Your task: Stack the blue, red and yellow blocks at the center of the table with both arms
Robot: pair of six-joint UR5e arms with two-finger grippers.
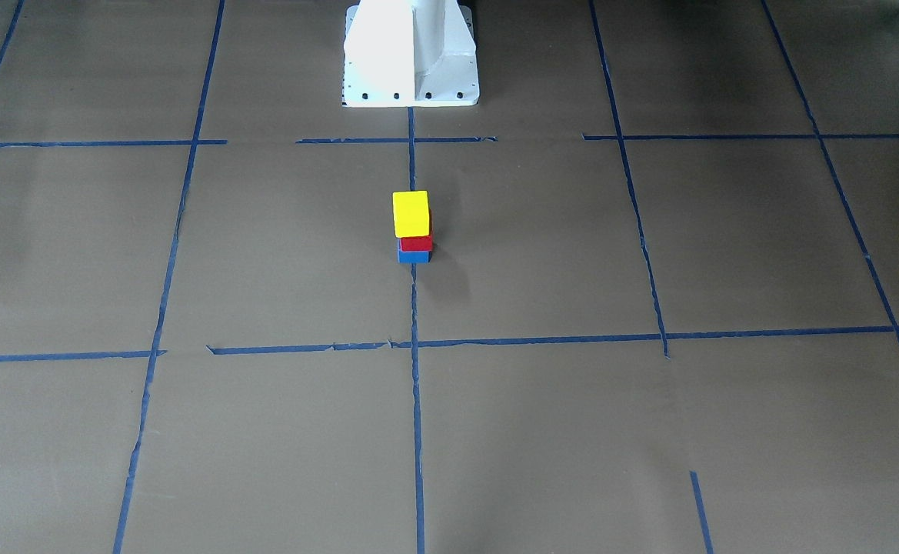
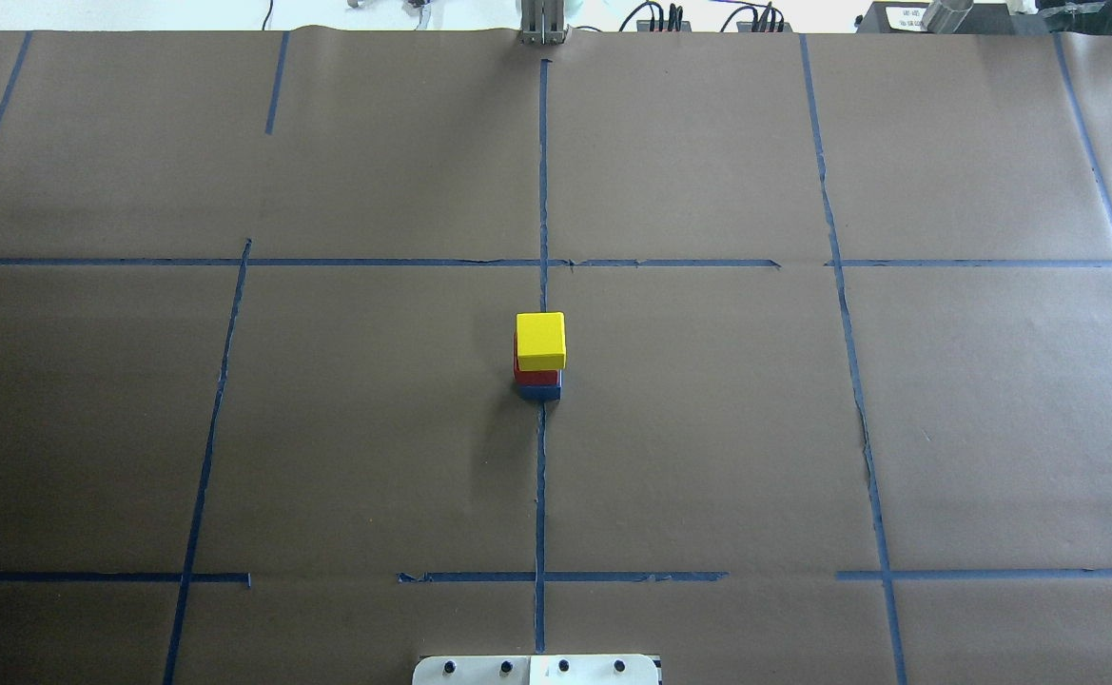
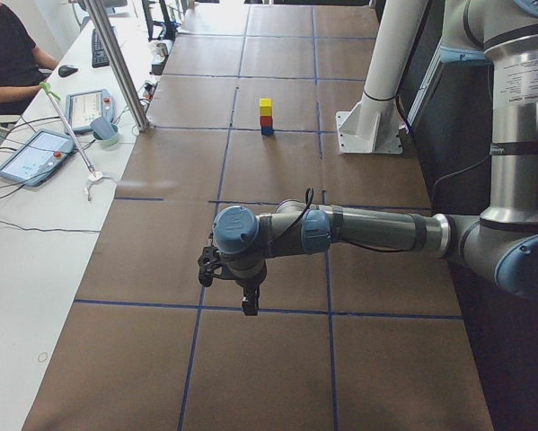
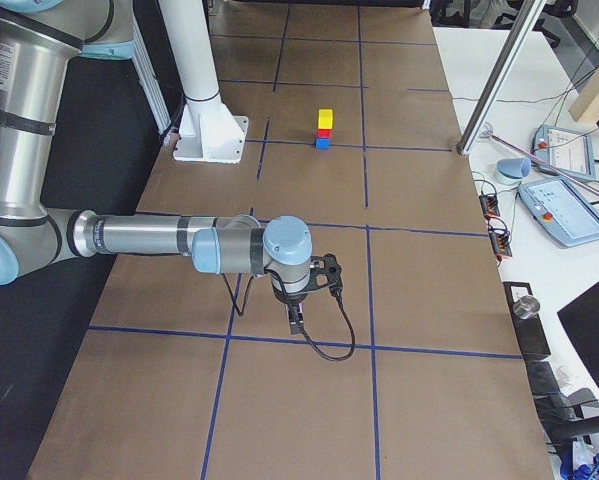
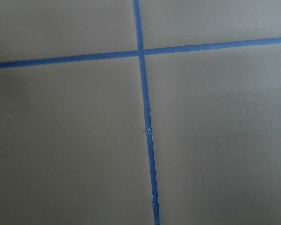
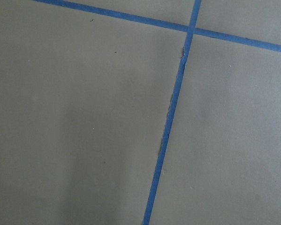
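Overhead exterior shows the yellow block (image 2: 540, 340) sitting on the red block (image 2: 536, 378), which sits on the blue block (image 2: 542, 389). The little tower stands upright on the centre tape line (image 2: 541, 495), about mid-table (image 2: 708, 428). Out toward the table's two ends, the left gripper (image 3: 248, 305) and right gripper (image 4: 295, 322) each hang well above the brown paper, well apart from the stack, and from here I cannot tell whether their fingers are parted or closed. There is a small label (image 3: 523, 85) on each arm, too fine to read.
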